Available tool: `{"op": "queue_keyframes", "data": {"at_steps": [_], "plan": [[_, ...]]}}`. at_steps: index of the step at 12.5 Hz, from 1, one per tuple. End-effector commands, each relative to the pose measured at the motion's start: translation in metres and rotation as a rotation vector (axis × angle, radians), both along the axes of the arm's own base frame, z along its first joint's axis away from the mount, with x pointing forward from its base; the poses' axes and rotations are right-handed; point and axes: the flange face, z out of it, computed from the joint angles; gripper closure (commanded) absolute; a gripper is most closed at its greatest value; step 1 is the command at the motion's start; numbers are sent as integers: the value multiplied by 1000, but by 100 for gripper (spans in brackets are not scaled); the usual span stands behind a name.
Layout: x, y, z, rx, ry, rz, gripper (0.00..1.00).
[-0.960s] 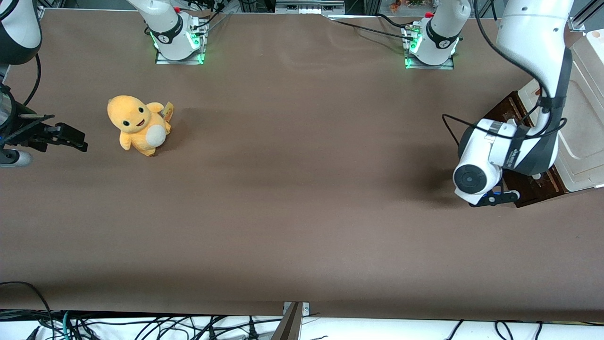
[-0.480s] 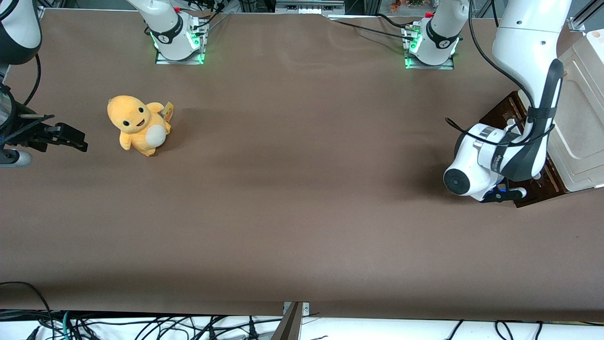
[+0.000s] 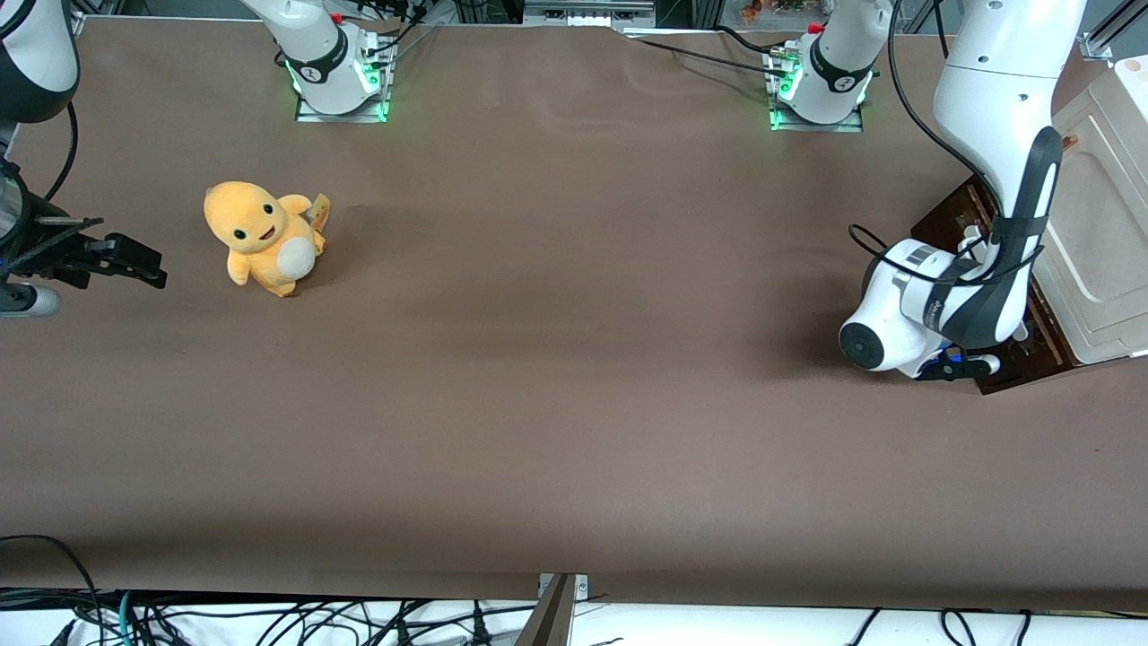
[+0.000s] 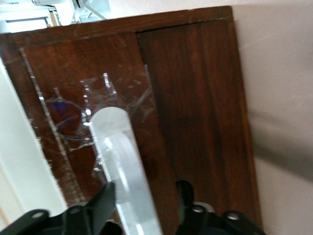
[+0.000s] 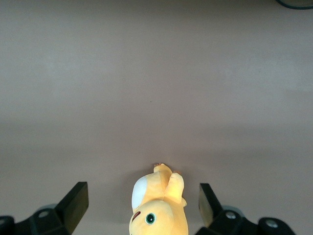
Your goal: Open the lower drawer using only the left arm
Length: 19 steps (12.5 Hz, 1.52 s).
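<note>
My small black two-finger pincer (image 4: pixel 144 193) is released. The fingers (image 4: pixel 100 200) stand apart on either side of the white bar handle (image 4: pixel 120 147), with the bar in the gap and nothing clamped. In the front view the pincer (image 3: pixel 955 366) sits low at the working arm's end of the brown table (image 3: pixel 574 404), right at the lower drawer's dark brown wooden front (image 3: pixel 1031 359). That front (image 4: pixel 195 98) fills the wrist view, scuffed, with a clear glossy patch around the bar's mount, maybe tape. Just above it is the cream-white cabinet (image 3: pixel 1103 251) that holds the drawer. I can't tell how far out the drawer is; no lining shows, so I judge the pull is barely begun, if at all.

The risks are my own judgement:
- **Slipping off:** the bar looks smooth and rounded, so a shallow or off-centre close could let the fingers slide off once I pull.
- **Jamming:** I seem to be near one end of the bar, and a pull from there could skew the drawer in its runners.
- **Dragging the cabinet:** it looks light and I see nothing fixing it down, so a pull off the drawer's line, or one against a stuck drawer, could move the whole box across the table.
- **Tipping:** any lift in the pull could tip the cabinet.

The yellow-orange plush toy (image 3: pixel 260 235) sits well apart toward the parked arm's end and is no hazard.
</note>
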Motion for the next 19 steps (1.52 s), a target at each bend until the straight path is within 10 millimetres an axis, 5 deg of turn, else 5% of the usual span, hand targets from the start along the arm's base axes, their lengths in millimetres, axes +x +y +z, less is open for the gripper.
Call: {"op": "queue_keyframes", "data": {"at_steps": [1, 7, 14, 19], "plan": [[-1, 6, 6, 2, 76, -18, 80], [5, -5, 15, -16, 92, -41, 82], [13, -62, 22, -100, 68, -56, 82], [10, -75, 21, -139, 69, -44, 81]]}}
